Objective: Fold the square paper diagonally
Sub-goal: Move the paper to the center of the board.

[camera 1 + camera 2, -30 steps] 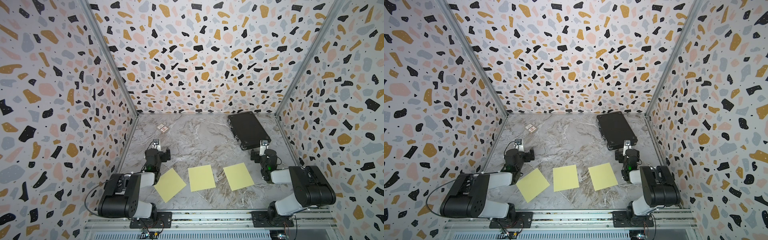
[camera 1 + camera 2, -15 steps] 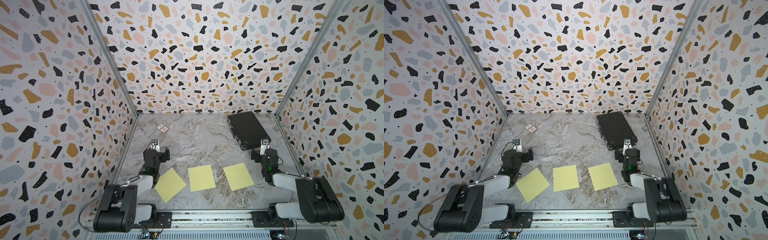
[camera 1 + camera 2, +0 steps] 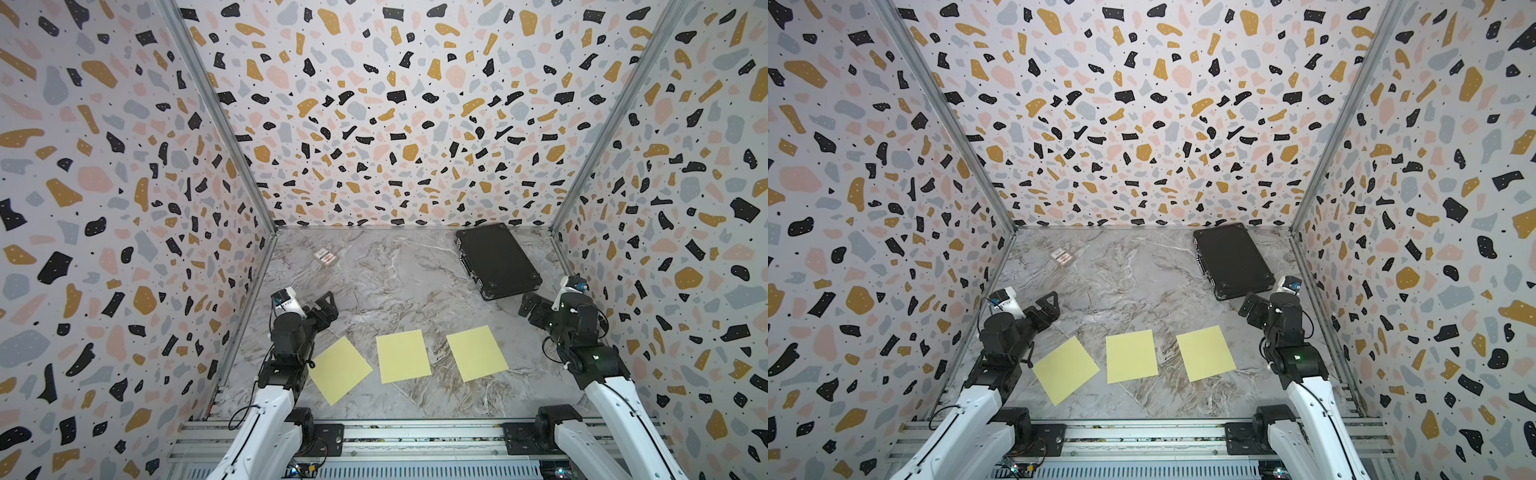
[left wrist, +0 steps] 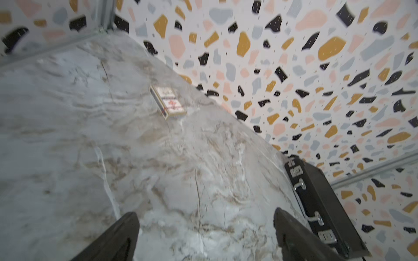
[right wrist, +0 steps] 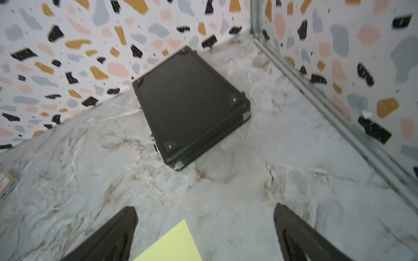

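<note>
Three yellow square papers lie flat in a row near the table's front in both top views: left paper [image 3: 338, 370], middle paper [image 3: 402, 356], right paper [image 3: 476, 352]. My left gripper [image 3: 326, 307] hangs open above the table, just behind the left paper's far corner, with nothing between its fingers. In the left wrist view the left gripper [image 4: 205, 223] has only bare marble under it. My right gripper [image 3: 530, 307] is open and empty, behind and to the right of the right paper. In the right wrist view a corner of that paper [image 5: 174, 246] shows between the right gripper [image 5: 205, 217] jaws, lying below them.
A shut black case [image 3: 496, 259] lies at the back right, close behind the right gripper. A small printed box [image 3: 325, 257] lies at the back left. Patterned walls enclose three sides, and a metal rail [image 3: 415, 436] runs along the front.
Both arms have risen from their folded pose and their grippers now sit higher above the table. The three papers have not moved.
</note>
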Available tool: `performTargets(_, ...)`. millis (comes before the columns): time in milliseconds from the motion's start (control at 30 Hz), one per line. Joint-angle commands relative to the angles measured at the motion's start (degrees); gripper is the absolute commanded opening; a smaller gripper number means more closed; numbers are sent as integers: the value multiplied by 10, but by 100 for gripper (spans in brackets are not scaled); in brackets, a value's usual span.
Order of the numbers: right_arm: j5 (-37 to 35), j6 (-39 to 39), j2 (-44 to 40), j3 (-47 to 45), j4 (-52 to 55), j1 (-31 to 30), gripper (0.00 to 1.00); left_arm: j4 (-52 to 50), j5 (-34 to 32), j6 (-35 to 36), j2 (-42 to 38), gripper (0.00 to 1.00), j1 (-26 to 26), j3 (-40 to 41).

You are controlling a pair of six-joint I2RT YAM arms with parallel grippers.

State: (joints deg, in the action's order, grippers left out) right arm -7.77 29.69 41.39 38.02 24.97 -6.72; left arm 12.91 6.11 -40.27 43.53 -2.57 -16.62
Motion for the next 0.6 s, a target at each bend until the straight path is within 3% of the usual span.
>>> performTargets(0, 93, 38, 11, 51, 126, 0, 98, -52, 119, -52, 12, 83, -18, -37)
performTargets(67, 185, 27, 37, 68, 136, -4, 95, -110, 115, -41, 18, 82, -53, -56)
performTargets(133, 219, 35, 58, 75, 148, -33, 91, -156, 85, -27, 23, 73, -109, -72)
performTargets(200, 208, 59, 66, 69, 149, -87, 88, -177, 56, -23, 33, 64, -170, -82)
performTargets(333, 147, 123, 89, 50, 138, -230, 83, -174, 56, -26, 80, 56, -247, -100)
performTargets(400, 110, 160, 112, 43, 126, -308, 81, -178, 65, -14, 125, 52, -270, -120)
performTargets(500, 82, 224, 144, 30, 92, -387, 79, -183, 82, 1, 182, 39, -277, -139)
performTargets(567, 66, 269, 154, 10, 50, -429, 78, -176, 82, -1, 211, 36, -279, -141)
